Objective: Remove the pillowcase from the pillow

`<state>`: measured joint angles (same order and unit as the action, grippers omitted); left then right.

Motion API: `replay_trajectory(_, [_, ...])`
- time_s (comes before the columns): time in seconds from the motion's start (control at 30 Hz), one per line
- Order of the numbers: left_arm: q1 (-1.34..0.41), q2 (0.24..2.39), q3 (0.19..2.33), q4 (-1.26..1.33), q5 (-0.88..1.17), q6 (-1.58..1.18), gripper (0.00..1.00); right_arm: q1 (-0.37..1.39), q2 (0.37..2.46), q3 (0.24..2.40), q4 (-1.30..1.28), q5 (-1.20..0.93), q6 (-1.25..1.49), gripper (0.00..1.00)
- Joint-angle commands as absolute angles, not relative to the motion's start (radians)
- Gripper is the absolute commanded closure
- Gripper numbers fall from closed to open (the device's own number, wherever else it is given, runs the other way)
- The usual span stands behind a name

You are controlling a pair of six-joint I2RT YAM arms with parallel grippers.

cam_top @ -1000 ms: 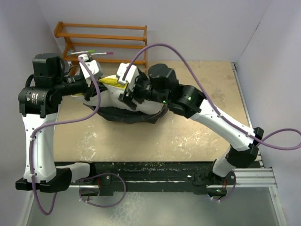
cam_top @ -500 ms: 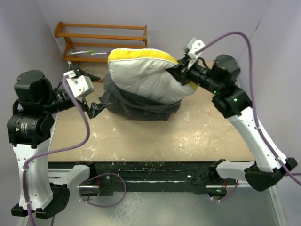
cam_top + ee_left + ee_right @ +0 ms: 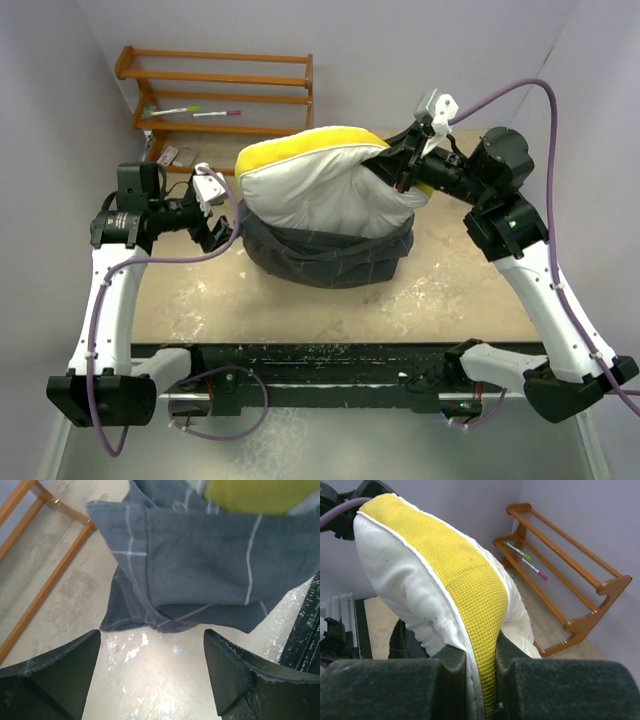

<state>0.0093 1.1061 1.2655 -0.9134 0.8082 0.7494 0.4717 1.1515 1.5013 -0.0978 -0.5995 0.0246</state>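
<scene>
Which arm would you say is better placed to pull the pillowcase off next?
Left, I think. The left gripper is open beside the pillowcase, free to grab it; the right gripper is shut on the pillow at its yellow edge, holding it up.

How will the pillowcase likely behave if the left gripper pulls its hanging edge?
Probably floppy: the pillowcase bunches in folds round the lower half of the pillow. Likely light, its loose corner hanging thin. It may drag the pillow along unless the right gripper, clamped on the yellow edge, resists.
</scene>
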Motion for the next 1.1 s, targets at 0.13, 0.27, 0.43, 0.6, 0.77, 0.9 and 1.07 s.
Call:
replay_trajectory(0.13, [0.045,1.056,1.138,-1.019,1.102,0.994,0.11,0.438,1.129,1.542,0.252,-0.557,0.225,1.0])
replay_trajectory(0.27, [0.046,0.994,1.027,-0.892,1.026,0.958,0.09,0.43,1.136,1.525,0.369,-0.596,0.308,1.0])
replay_trajectory(0.43, [0.081,0.979,0.984,-0.717,0.976,0.9,0.28,0.425,1.138,1.529,0.386,-0.64,0.327,1.0])
replay_trajectory(0.6, [0.151,1.089,1.065,-0.836,0.944,1.051,0.81,0.413,1.122,1.534,0.353,-0.63,0.304,1.0])
replay_trajectory(0.77, [0.171,1.06,1.017,-0.843,0.936,1.091,0.98,0.399,1.131,1.547,0.381,-0.624,0.344,1.0])
replay_trajectory(0.9, [0.169,1.008,0.962,-0.793,0.962,1.039,1.0,0.391,1.138,1.548,0.445,-0.581,0.409,1.0])
replay_trajectory(1.07, [0.17,1.022,0.875,-0.661,0.8,0.964,1.0,0.346,1.129,1.566,0.535,-0.448,0.508,1.0])
